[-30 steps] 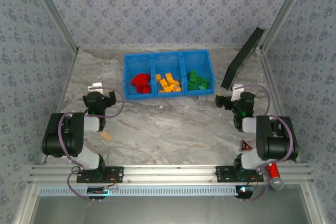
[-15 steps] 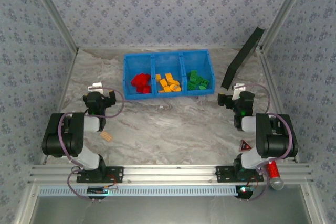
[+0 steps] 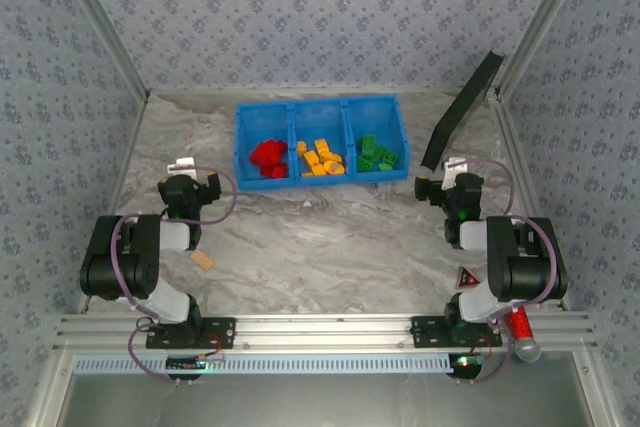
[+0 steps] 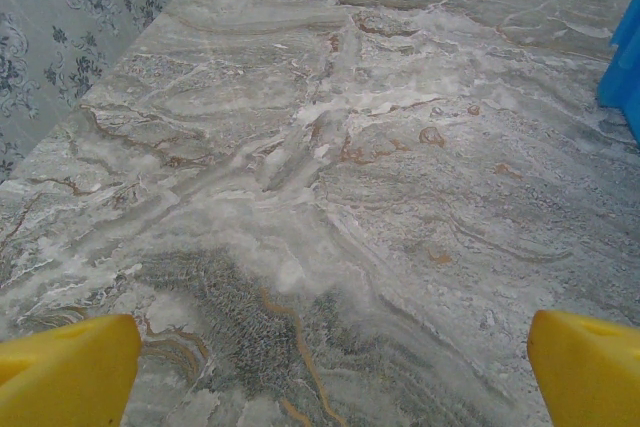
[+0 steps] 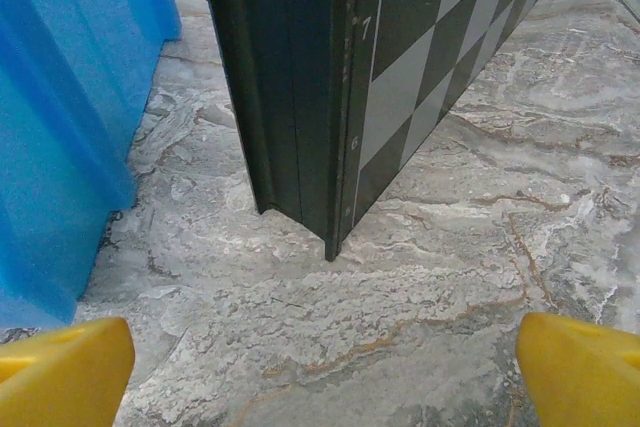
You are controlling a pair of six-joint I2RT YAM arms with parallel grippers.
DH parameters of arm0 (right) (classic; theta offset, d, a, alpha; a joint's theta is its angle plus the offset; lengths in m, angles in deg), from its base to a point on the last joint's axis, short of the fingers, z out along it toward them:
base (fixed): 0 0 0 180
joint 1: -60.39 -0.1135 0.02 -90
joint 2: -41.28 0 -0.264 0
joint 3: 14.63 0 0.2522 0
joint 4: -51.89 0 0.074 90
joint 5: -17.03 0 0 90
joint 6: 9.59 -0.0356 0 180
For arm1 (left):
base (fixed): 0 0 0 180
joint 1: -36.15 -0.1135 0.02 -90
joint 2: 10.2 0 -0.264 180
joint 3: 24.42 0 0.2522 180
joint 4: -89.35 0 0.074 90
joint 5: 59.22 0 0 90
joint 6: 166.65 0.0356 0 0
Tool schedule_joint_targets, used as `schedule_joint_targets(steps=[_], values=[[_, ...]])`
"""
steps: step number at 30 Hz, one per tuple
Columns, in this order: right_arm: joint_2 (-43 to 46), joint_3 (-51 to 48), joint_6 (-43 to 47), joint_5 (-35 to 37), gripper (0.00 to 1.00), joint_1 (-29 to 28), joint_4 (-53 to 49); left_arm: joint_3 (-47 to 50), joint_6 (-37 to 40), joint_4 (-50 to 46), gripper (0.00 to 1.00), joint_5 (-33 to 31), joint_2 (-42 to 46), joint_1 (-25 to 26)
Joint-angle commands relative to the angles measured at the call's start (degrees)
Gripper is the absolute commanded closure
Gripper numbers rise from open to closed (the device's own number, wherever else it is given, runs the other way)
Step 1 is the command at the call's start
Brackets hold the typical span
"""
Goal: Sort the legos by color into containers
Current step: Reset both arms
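Note:
The blue bin [image 3: 315,180] stands at the back middle of the table with three compartments. Red legos [image 3: 267,157] lie in its left one, orange-yellow legos [image 3: 321,158] in the middle one, green legos [image 3: 377,154] in the right one. My left gripper [image 3: 190,182] rests low at the left, short of the bin, open, with bare marble between its yellow fingertips [image 4: 70,372]. My right gripper [image 3: 447,185] sits at the right, open and holding nothing. It faces the bin's corner [image 5: 70,97] and a black slab [image 5: 330,77].
The black slab [image 3: 462,109] leans against the right frame post, its foot just right of the bin. A tan block [image 3: 203,260] lies beside the left arm. A red cylinder [image 3: 522,332] and a red triangle marker [image 3: 467,277] sit near the right base. Papered walls close three sides.
The right gripper has shifted slightly to the right. The left arm, the bin and the legos have not moved.

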Motion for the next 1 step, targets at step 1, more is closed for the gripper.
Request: schedule_joint_targets(steps=[1], values=[[-0.3,0.53,0.24,2.2,0.0,-0.79,1.44,-0.75,-0.59,0.6,0.01,0.84,0.47,-0.1]])
